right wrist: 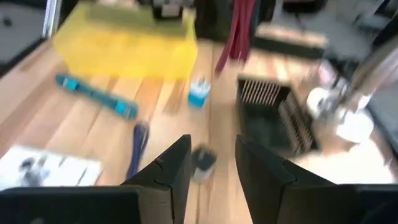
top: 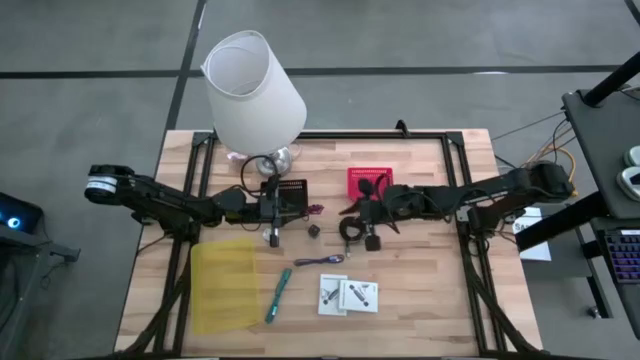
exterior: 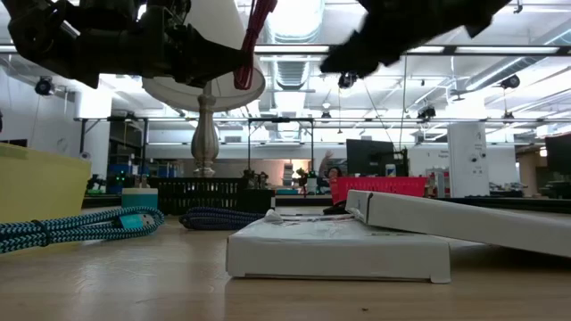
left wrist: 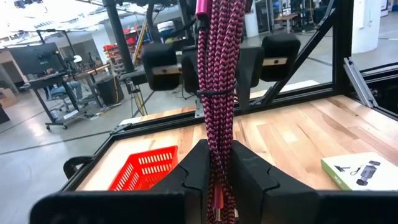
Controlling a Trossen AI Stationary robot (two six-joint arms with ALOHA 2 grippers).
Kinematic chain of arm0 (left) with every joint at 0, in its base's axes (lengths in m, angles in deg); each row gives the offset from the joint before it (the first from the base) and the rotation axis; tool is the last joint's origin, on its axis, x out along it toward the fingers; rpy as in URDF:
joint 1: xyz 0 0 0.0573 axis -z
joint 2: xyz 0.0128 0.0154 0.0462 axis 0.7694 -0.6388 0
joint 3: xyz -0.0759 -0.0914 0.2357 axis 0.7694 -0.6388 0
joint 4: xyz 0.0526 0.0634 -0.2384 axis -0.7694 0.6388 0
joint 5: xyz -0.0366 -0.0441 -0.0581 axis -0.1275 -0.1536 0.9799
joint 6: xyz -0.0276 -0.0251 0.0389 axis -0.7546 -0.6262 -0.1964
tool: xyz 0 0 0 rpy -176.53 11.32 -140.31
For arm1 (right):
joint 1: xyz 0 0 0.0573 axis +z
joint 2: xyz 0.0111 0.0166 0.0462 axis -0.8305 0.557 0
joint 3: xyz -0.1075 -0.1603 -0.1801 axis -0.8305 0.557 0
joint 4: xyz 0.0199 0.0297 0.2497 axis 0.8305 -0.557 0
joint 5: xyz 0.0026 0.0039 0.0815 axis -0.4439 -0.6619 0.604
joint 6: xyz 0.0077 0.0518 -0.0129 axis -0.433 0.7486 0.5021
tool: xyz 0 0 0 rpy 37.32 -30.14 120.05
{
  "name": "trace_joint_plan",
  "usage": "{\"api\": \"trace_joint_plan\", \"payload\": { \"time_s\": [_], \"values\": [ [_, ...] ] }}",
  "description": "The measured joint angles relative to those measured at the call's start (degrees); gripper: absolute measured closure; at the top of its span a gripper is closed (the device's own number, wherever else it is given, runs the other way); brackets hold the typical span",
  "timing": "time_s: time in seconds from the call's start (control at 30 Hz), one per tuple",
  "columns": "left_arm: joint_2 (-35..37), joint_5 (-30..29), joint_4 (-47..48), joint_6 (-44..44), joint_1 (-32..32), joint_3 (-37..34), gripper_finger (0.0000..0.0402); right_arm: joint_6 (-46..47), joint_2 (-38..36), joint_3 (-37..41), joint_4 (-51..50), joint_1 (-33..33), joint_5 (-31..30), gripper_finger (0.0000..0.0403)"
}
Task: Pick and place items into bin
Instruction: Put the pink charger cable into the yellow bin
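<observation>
Strap: you had the maroon strap (left wrist: 217, 93) clamped between the left gripper's (left wrist: 217, 171) fingers, hanging above the table to the right of the black basket (top: 291, 196) and the yellow bin (top: 224, 285).
Left gripper: narrow, closed on the strap, held clear of the wood.
Right gripper: its (right wrist: 208, 163) fingers stood apart with nothing between them, hovering over a small dark piece (right wrist: 203, 159) near the red basket (top: 368, 180).
Loose items: the teal cable (top: 277, 296), purple cable (top: 319, 261) and two white packets (top: 348, 295) lay on the table, outside the bin.
Step in hand: by the look of it, carrying the strap to the bin.
Next move: you would need to bring the left gripper over the bin, then open it so the strap drops inside.
Bystander: the lamp (top: 254, 92) stood behind the left arm; keep clear of it.
</observation>
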Motion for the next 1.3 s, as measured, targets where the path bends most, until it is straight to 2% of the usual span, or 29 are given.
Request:
{"api": "trace_joint_plan", "payload": {
  "time_s": [0.23, 0.4, 0.67, 0.9, 1.03, 1.2, 1.3],
  "values": [
    [0.04, 0.00, 0.14, -0.45, 0.00, -0.02, 0.0371, 0.82, -0.62, 0.66, -5.76, 0.13, -0.02, 0.0300],
    [1.18, 0.02, 5.92, -6.92, 0.00, 0.40, 0.0371, -2.21, 0.20, 0.74, -6.10, 0.10, -0.07, 0.0305],
    [7.34, 0.04, 30.62, -20.05, 0.04, 5.39, 0.0371, -3.50, 0.70, 0.83, -8.38, -0.01, -1.13, 0.0305],
    [12.39, 0.20, 56.40, -23.12, 0.54, 12.48, 0.0371, -4.76, 0.70, 1.26, -8.32, -0.14, -1.11, 0.0311],
    [13.51, 0.41, 69.73, -27.66, 1.12, 16.10, 0.0371, -4.85, 0.70, 1.54, -8.29, -0.14, -1.11, 0.0314],
    [13.41, 1.84, 79.59, -30.78, 2.47, 19.89, 0.0371, -5.01, 0.70, 2.06, -8.22, -0.14, -1.13, 0.0312],
    [13.00, 2.14, 81.80, -34.98, 2.93, 22.15, 0.0371, -6.04, 0.70, 2.62, -8.17, -0.14, -1.17, 0.0314]
  ]
}}
